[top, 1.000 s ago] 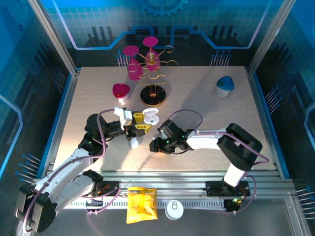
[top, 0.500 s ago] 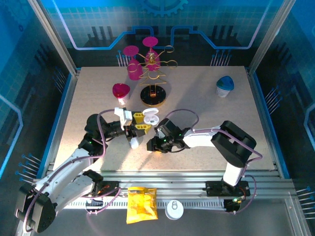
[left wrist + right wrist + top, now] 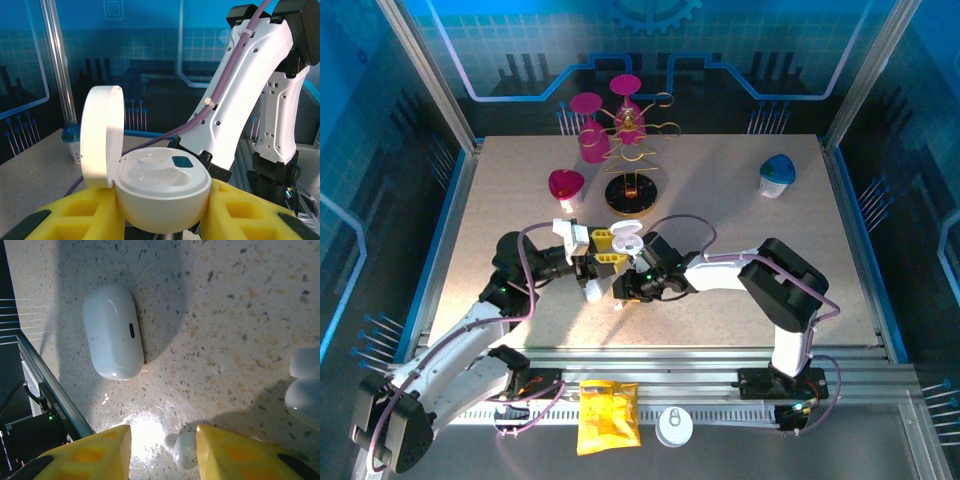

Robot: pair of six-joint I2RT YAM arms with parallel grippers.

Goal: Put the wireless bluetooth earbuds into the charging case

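Left gripper is clamped on the open charging case, lid flipped up, and we can't really make out the sockets inside. Moving left, our right gripper hangs over the table, jaws apart, with one earbud between them, right by one finger; touching or not, we can't tell. A closed white case lies nearby. White lumps are cut off at the edge.

The left gripper clamped the white charging case between its yellow fingers, the lid standing open at left, the right arm close behind.
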